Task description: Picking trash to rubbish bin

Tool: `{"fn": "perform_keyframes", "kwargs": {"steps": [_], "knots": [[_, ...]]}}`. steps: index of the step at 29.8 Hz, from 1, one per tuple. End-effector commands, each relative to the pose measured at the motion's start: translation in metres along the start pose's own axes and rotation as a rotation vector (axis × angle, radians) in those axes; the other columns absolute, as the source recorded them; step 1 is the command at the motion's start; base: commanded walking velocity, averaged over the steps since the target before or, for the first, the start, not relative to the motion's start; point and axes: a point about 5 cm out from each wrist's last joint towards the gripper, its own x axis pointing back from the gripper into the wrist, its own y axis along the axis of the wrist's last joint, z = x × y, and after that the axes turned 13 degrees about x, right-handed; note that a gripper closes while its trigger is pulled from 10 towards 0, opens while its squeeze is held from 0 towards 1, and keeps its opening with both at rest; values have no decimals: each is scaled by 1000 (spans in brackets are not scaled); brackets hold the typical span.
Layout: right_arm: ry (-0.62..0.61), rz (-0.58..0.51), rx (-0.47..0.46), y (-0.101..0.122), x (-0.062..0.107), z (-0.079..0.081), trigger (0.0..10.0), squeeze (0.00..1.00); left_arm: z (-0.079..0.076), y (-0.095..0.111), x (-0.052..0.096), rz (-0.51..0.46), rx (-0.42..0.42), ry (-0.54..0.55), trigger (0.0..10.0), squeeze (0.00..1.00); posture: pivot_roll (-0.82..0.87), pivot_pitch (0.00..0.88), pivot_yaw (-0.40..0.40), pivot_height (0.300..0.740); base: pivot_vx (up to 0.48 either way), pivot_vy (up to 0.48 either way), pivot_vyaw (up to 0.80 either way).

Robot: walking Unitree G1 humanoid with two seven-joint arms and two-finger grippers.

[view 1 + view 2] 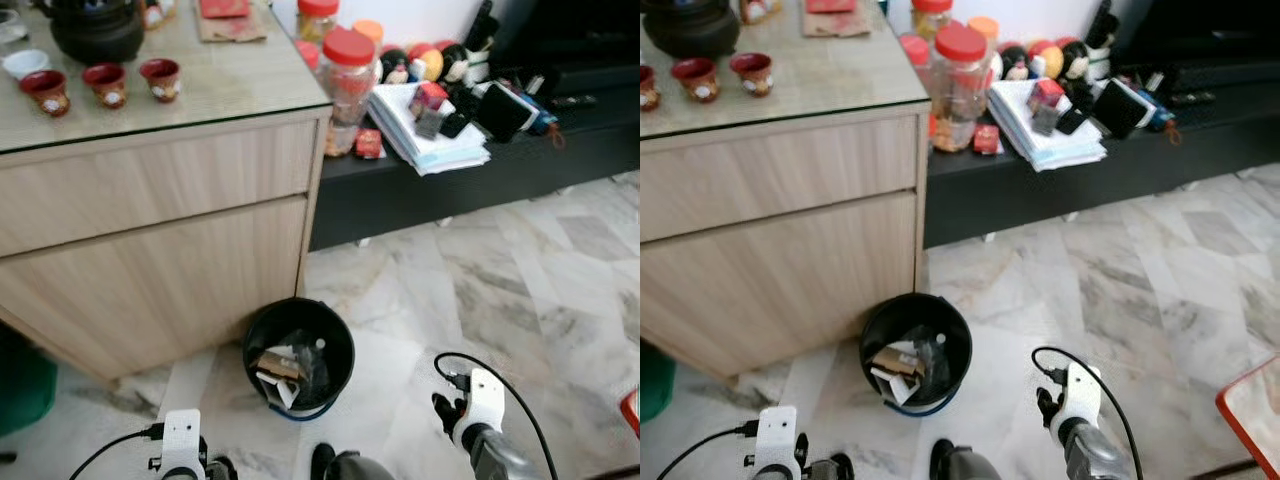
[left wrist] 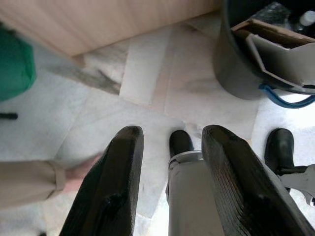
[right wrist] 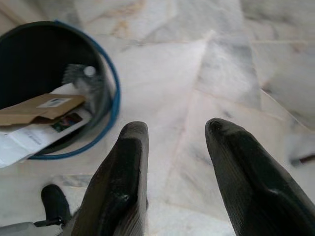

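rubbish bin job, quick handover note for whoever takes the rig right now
Left gripper: open, empty, low above the marble floor.
Right gripper: open, empty, over bare floor beside the bin.
Black rubbish bin stands on the floor by the wooden cabinet, between the arms; cardboard and paper already inside.
Left: no loose trash visible on the floor; look around for more.

3 red cups, 1 black bin, 3 red-lid jars, 1 teapot.
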Motion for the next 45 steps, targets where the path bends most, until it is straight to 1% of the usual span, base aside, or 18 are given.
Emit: {"fn": "perform_keyframes", "kwargs": {"steps": [1,9,12,19,26,30,39,45], "knots": [[-33,19,-27,-7,3,-9,10000,0,2,-17,6,70,-4,16,10000,0,51,179,-154,740,0,0,-719],[-39,14,-36,-5,3,-9,10000,0,-2,-8,3,43,10,8,10000,0,49,191,-158,740,0,0,-716],[-40,15,-39,-5,3,-9,10000,0,-4,-8,2,41,-15,-7,10000,0,46,194,-159,740,0,0,-719],[-45,15,-43,-5,3,-9,10000,0,-4,-9,3,43,-17,-5,10000,0,43,198,-158,740,0,0,-719],[-58,25,-56,-10,5,-12,10000,0,-4,-10,3,45,-32,-6,10000,0,43,205,-154,740,0,0,-740],[-61,28,-61,-11,5,-12,10000,0,-5,-9,3,44,-65,-13,10000,0,40,206,-152,740,0,0,-748],[-65,31,-65,-13,5,-13,10000,0,-7,-8,2,44,-65,-20,10000,0,39,207,-151,740,0,-299,-750],[-63,36,-61,-14,5,-12,10000,0,-7,-8,2,48,-63,-24,10000,0,41,207,-151,740,0,0,-745]]}}
